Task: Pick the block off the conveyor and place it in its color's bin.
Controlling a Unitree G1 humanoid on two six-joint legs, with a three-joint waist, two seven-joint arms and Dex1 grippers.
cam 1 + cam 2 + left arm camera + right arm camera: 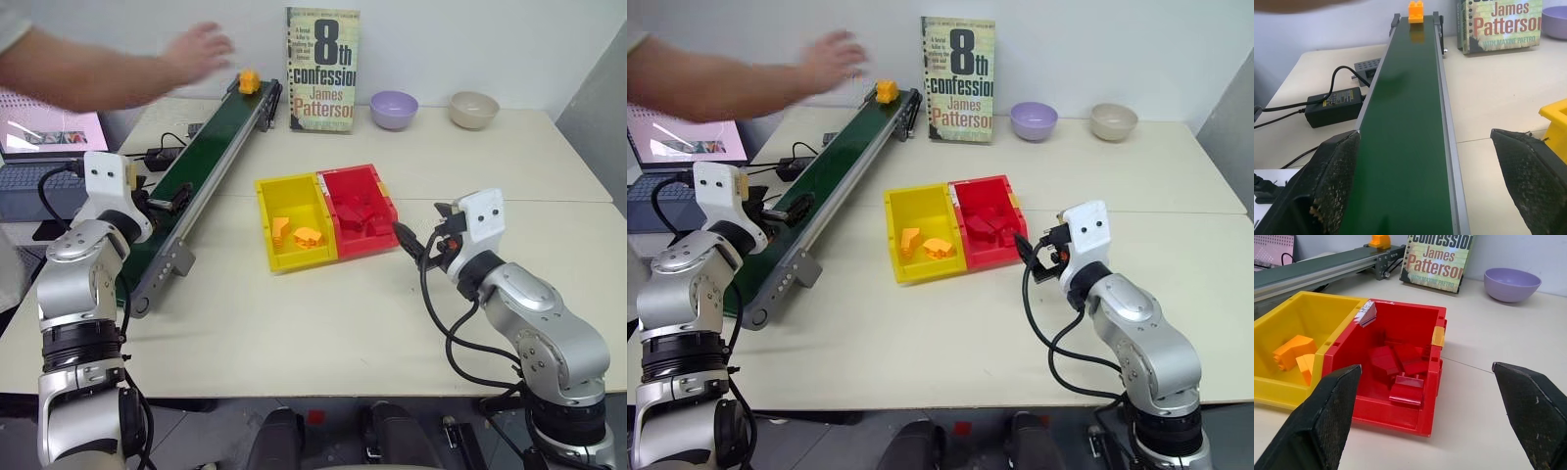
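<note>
A small yellow-orange toy block (249,81) sits upright on the far end of the conveyor (196,186), a long dark green belt with grey metal side rails that runs diagonally across the left part of a pale worktop (294,323). A person's hand (199,49) on a bare forearm hangs in the air just beside the block, not touching it.

Near the middle of the conveyor, on its right side, stands the yellow bin (267,217), a low-walled plastic tray holding a few yellow-orange pieces (297,233). A red tray (384,211) of the same size is joined to the yellow bin's right side and holds several red blocks (358,211).

Beyond the conveyor's far end a paperback book (322,69) stands upright against the wall. To the right of the book are a lilac bowl (394,109) and then a beige bowl (474,109). On the conveyor's left side lie a black power adapter (1334,104) with its cables and, further out, an open laptop (39,157).

The left claw (1432,181) hovers over the near end of the conveyor, pointing along the belt toward the block, its two black fingers spread wide and empty. The right claw (1447,418) hangs just to the right of the red tray, facing it, fingers also spread wide with nothing between them
</note>
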